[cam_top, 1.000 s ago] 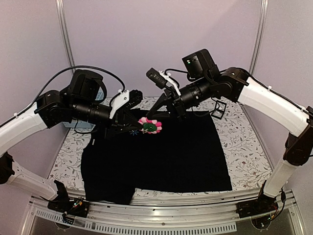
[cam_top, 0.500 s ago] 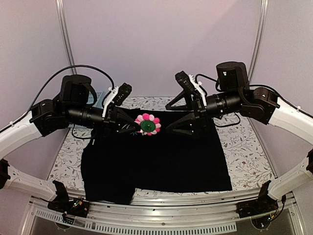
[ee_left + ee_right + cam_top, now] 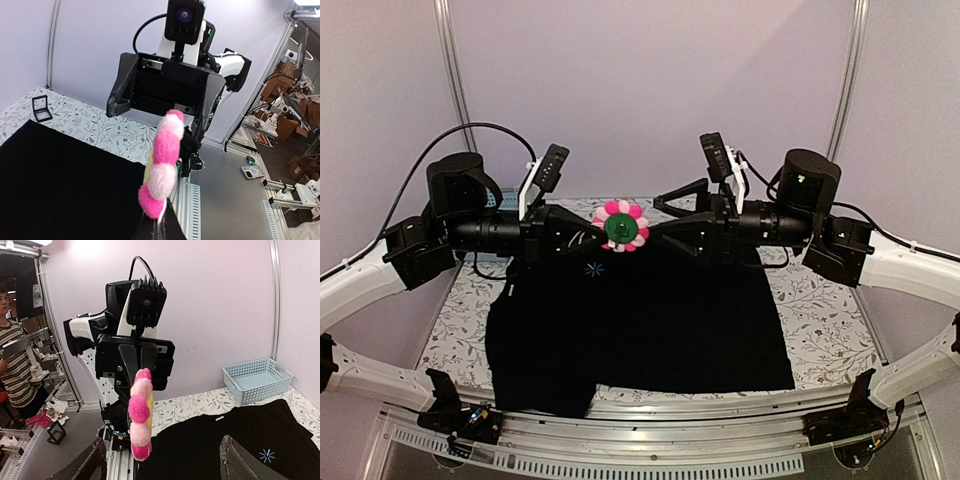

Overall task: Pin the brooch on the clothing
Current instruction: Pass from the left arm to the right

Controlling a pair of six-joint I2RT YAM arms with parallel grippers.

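While the white-and-black left arm (image 3: 365, 275) reaches in level from the left, the left gripper (image 3: 590, 233) is pressed together on the left edge of the small pink-petalled, green-centred flower brooch (image 3: 623, 226) and pinches it in the air above the far part of the large black short-sleeved shirt of soft fabric (image 3: 650, 320). From the top view the brooch shows its round face towards the near side; both wrist views catch it edge-on, standing upright as a column of fluffy pink balls. Far left on the table, beyond the shirt's sleeve, stands a pale blue plastic mesh basket (image 3: 257, 380). The shirt lies spread flat on the white table cover with a grey leaf pattern (image 3: 820, 300), and its tiny light-blue star emblem (image 3: 595, 269) sits on the chest, just near and left of the hanging brooch. Right of the brooch, the right gripper (image 3: 658, 218) faces it head-on with its dark fingers (image 3: 682, 190) spread wide, one on the far side and one on the near side; their tips are just beside the petals, and no view shows them touching. The right arm (image 3: 900, 265) stretches away level to the right. On the far right of the cover, beside the shirt's edge, rests a small black square stand (image 3: 41, 108).
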